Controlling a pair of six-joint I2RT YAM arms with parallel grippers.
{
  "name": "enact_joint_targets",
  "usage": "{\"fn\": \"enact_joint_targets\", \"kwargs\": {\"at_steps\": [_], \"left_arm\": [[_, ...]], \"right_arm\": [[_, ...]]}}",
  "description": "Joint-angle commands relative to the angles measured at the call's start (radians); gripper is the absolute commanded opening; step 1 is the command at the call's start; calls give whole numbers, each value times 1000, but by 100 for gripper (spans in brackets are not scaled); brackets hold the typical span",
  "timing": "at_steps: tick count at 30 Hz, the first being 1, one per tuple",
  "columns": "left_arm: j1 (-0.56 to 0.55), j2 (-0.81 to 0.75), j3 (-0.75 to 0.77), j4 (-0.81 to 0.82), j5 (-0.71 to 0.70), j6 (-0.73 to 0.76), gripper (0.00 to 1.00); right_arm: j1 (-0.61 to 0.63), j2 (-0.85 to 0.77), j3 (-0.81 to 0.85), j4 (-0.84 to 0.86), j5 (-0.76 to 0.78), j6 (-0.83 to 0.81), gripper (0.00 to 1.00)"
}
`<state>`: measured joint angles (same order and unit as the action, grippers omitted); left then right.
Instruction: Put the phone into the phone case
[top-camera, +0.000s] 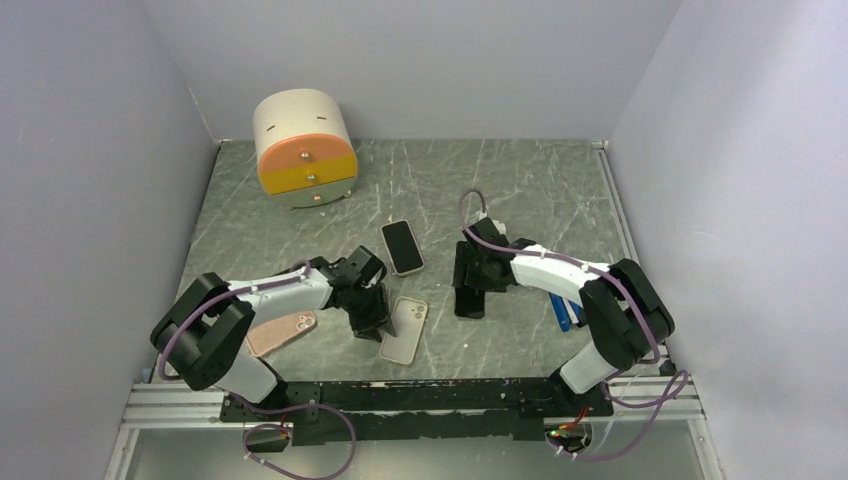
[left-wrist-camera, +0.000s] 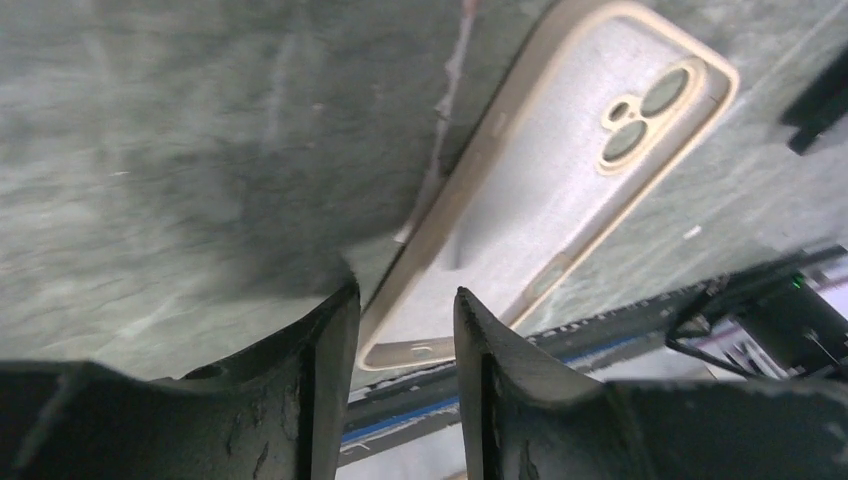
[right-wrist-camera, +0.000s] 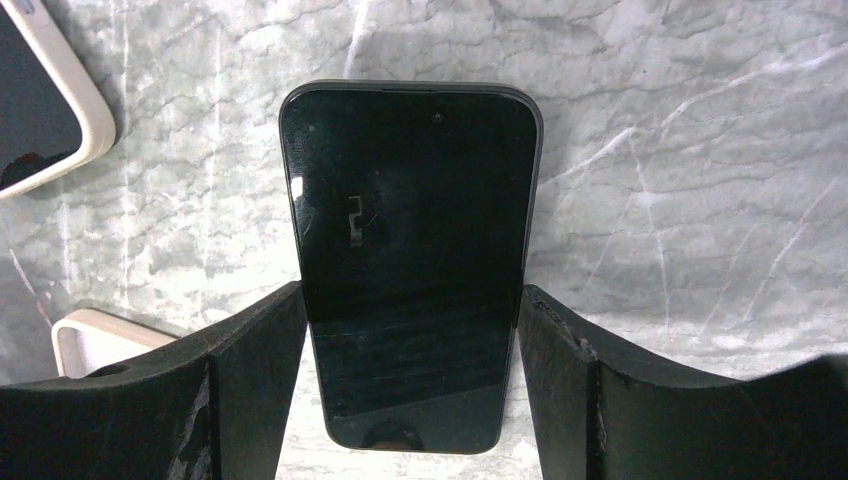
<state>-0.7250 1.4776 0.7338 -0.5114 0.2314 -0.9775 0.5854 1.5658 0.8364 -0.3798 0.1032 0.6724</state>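
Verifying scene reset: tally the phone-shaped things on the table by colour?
Black: 1, black phone
Cream or beige: 2, cream-cased phone and beige case
Pink: 1, pink phone or case, unclear which
Total: 4

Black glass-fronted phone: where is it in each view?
Top external: black glass-fronted phone just right of centre, under the right hand.
Left wrist: not in it.
Right wrist: dead centre, between that hand's fingers.
Shared landmark: cream-cased phone lying screen-up, up-left of it in top external and right wrist.
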Motion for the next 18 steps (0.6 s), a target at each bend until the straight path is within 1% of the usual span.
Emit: {"fn": "enact_joint_targets", "kwargs": {"at_steps": [1,3,8,14,18], "left_arm": [[0,28,-52,200,151,-67,44],[0,51,-62,251,184,-80,43],[-1,91,-34,302,228,-97,40],[-6,81,-7,341,184,-137,42],[-6,36,8,271,108,-99,45]], "right_arm": [[19,-1,-66,9,-84,26,54],[23,6,-72,18,-97,29,54],[51,-13,-69,2,-84,40,53],[55,-69,-85,9,-89,44,53],[69,-108,-97,25,-131,42,53]]}}
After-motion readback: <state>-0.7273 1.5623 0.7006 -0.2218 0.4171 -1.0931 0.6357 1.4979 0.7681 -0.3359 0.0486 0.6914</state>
